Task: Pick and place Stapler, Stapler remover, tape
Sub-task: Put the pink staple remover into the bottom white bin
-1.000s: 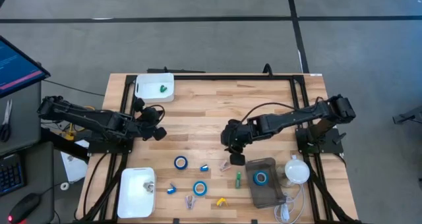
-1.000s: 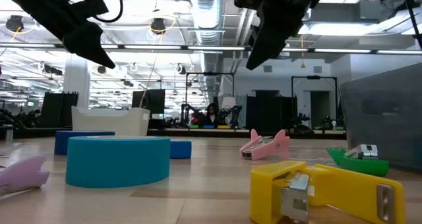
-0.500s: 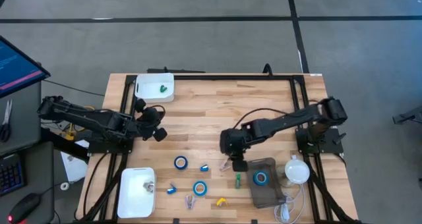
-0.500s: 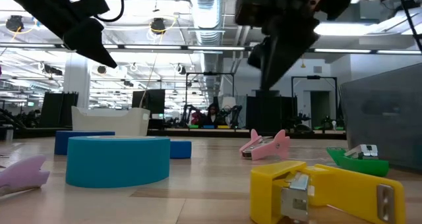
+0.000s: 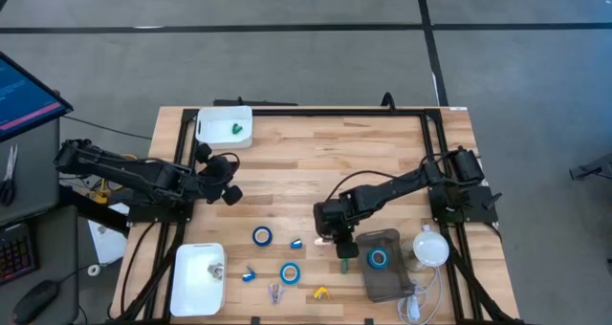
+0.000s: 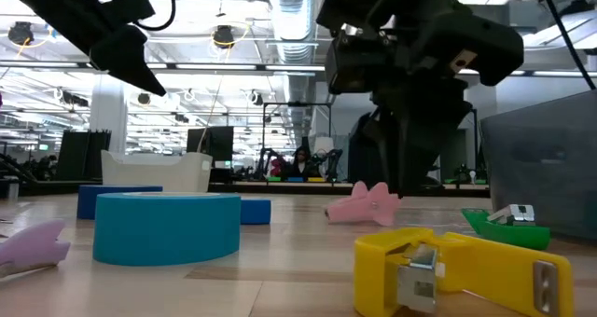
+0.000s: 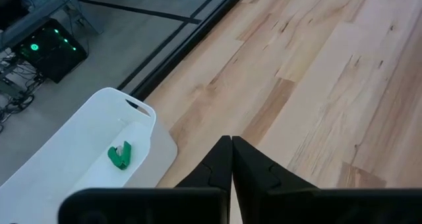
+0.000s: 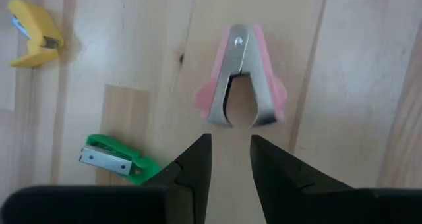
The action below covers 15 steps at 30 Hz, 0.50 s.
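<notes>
The right hand [image 5: 334, 239] hangs low over the middle of the bench [image 5: 382, 143], toward the front edge. Its fingers [image 8: 198, 159] are parted and hold nothing. The pink remover [image 8: 241, 78] lies flat on the wood just ahead of the fingertips, apart from them, with its metal jaws opening toward the hand. In the low view the hand sits just to the right of the remover, close above the surface.

The left hand [image 5: 229, 195] hovers over the left side of the bench, fingers pressed together, empty. Ahead of it, at the back-left corner, is a white bin [image 5: 224, 127] with a small green stapler [image 7: 120, 155] inside.

Tape: one blue roll [image 5: 262, 235] and a second roll [image 5: 289, 272] lie on the wood near the front edge, left of the right hand. A third roll [image 5: 378, 258] lies in a dark tray [image 5: 387, 285] at the front right.

A green stapler [image 8: 115, 158] lies beside the right hand, near the tray. A yellow stapler [image 5: 321, 292] lies at the front edge. A second white bin [image 5: 195, 279] stands at the front-left corner.
</notes>
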Each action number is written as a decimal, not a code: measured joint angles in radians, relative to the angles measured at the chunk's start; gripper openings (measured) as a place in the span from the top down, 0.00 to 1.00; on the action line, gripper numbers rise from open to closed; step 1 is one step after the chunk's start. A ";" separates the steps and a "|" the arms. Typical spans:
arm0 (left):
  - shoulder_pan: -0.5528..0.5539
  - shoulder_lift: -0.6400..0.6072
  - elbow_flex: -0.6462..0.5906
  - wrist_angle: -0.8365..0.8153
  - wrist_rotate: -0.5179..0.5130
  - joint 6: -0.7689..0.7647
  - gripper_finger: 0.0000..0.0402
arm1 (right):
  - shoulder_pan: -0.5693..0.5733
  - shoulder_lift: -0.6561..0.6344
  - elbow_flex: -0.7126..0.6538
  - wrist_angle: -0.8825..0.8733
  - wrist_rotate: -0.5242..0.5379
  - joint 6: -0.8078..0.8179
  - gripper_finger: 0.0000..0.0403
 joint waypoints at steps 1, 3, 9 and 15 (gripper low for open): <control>0.000 0.000 0.000 0.000 0.000 0.000 0.99 | 0.000 0.000 0.000 0.000 0.000 0.000 0.76; 0.000 0.000 0.000 0.000 0.000 0.000 0.99 | -0.001 0.000 0.000 0.000 0.000 0.002 0.76; 0.000 0.000 0.000 0.000 0.000 0.000 0.99 | 0.000 0.000 0.000 0.004 0.012 0.025 0.76; 0.000 0.000 0.000 0.000 0.000 0.000 0.99 | -0.012 -0.009 0.000 0.016 0.069 0.046 0.73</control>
